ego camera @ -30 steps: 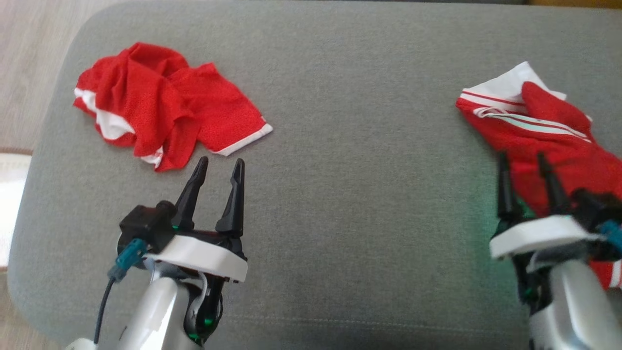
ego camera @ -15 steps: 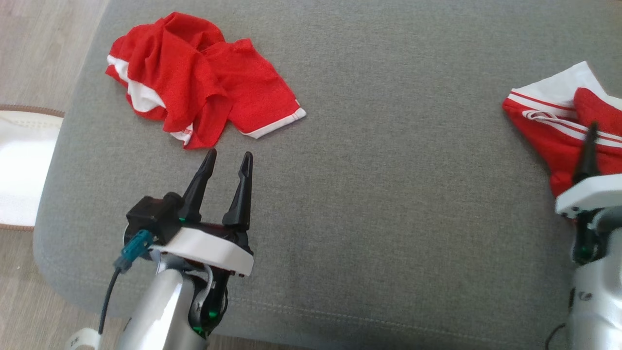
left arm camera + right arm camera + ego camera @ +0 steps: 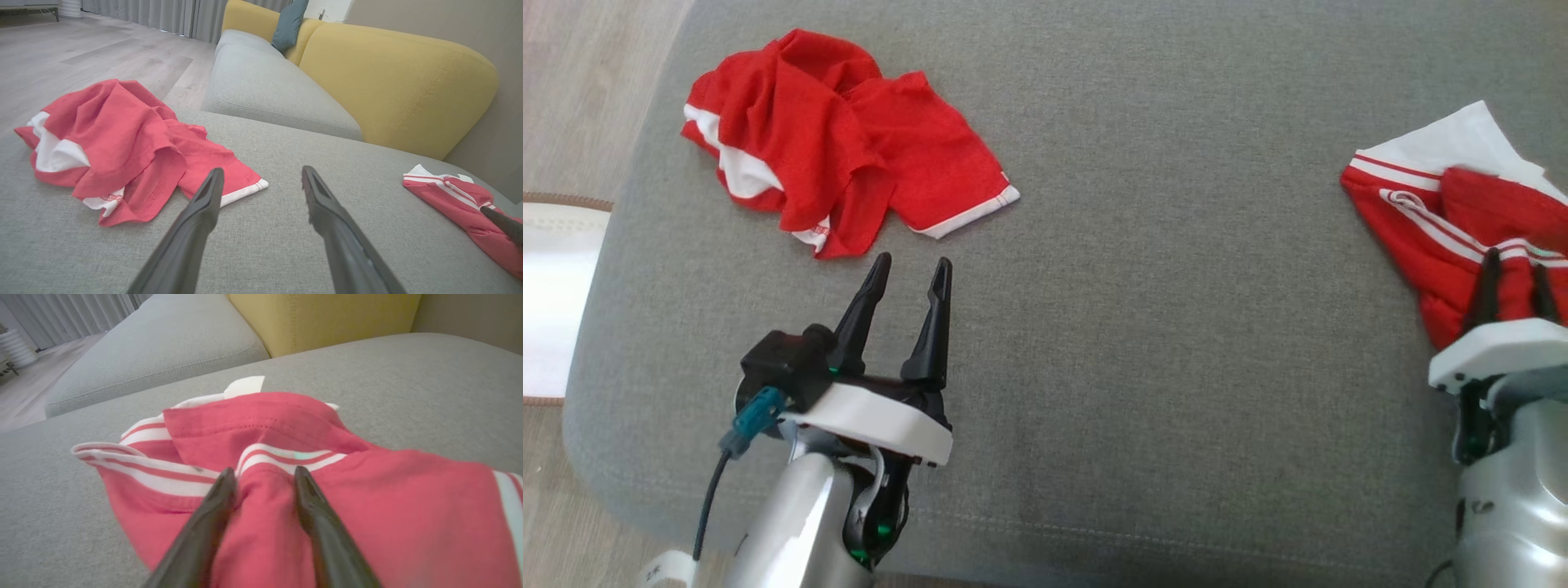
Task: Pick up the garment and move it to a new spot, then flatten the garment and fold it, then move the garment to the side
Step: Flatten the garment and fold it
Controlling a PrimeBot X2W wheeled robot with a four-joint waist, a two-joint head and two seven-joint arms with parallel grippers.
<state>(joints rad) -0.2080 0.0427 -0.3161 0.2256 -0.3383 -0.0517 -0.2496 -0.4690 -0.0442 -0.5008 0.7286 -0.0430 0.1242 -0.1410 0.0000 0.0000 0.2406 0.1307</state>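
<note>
Change: the right gripper [image 3: 1515,265] has drawn its fingers closer together over the striped red garment [image 3: 1413,233] than a second ago. The head camera has also swung, so the garments' shift across its picture is no move of theirs.
Meaning: the first pick-up looks to be under way. Carrying, flattening, folding and setting aside all remain.
Grey sofa seat [image 3: 1176,343]: carries both garments, well apart from each other.
Crumpled red shirt [image 3: 833,139]: bunched at the far left with white trim showing, untouched and lying as it did before.
Striped red garment: at the seat's right side, rumpled, its white-striped band uppermost, with a ridge of cloth raised between the right fingers.
Right fingers: part-closed on either side of that ridge. The wrist view is blurred, so I cannot tell whether they already pinch it.
Left gripper [image 3: 913,263]: fingers spread fully, as wide as before, holding nothing and hovering just short of the crumpled red shirt.
</note>
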